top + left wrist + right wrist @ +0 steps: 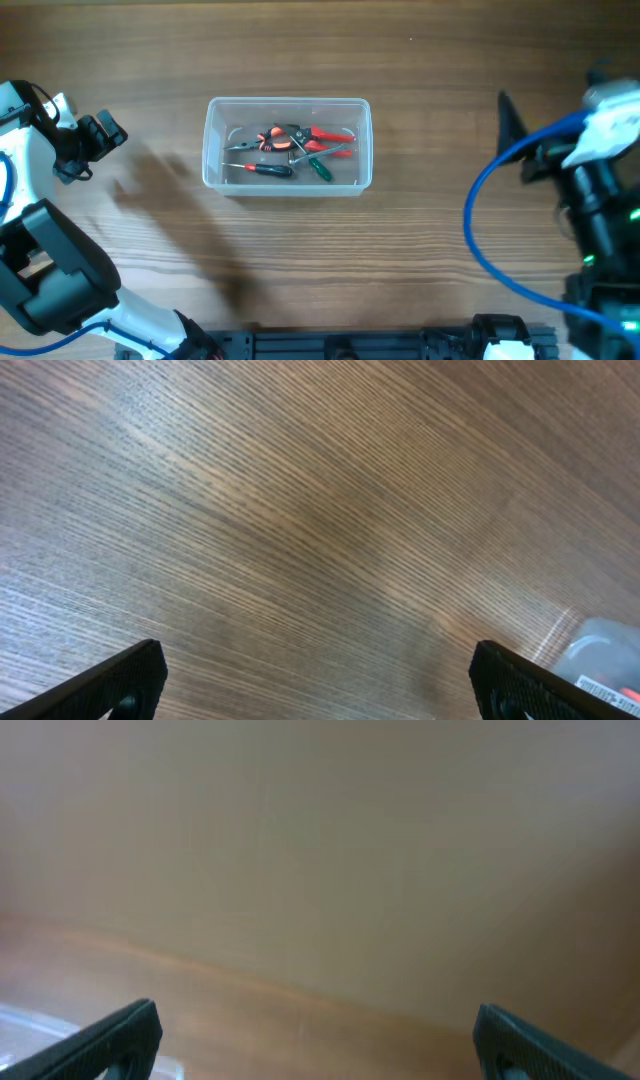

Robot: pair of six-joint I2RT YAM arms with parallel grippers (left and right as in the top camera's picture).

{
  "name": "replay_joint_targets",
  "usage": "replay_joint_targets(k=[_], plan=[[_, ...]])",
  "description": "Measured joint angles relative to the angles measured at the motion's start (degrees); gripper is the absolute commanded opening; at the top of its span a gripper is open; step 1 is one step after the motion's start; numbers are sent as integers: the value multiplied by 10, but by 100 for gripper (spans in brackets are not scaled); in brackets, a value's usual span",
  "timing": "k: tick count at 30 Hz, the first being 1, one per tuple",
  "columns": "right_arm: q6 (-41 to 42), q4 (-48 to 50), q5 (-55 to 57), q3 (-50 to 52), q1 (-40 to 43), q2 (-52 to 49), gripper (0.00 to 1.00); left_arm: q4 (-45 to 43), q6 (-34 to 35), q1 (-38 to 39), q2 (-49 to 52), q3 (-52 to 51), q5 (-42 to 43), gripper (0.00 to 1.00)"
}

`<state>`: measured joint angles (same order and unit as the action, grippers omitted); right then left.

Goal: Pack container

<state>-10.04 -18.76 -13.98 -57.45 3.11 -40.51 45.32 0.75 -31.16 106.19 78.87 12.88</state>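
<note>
The clear plastic container sits at the middle of the table. Inside lie several small hand tools: red-handled pliers, a green-handled screwdriver and a dark-handled screwdriver. My left gripper is open and empty at the far left, well apart from the container; a corner of the container shows in the left wrist view. My right gripper is open and empty at the far right, raised off the table. A corner of the container shows in the right wrist view.
The wooden table lies bare around the container. A blue cable loops beside the right arm. A dark rail runs along the front edge.
</note>
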Motion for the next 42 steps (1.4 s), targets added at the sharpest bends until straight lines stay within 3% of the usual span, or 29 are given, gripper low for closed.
replay_joint_targets(k=[1,7,14,24,42], plan=[[12,53,-3,104,0,52,100,0,0,0,0,0,0,100],[43,131,-13,345,1,225,100,-2,0,0,0,0,0,100],[49,146,-15,469,1,348,100,-1,0,0,0,0,0,100],[49,152,-15,550,1,394,100,-2,0,0,0,1,0,100],[49,156,-15,552,1,394,100,-2,0,0,0,0,0,100]])
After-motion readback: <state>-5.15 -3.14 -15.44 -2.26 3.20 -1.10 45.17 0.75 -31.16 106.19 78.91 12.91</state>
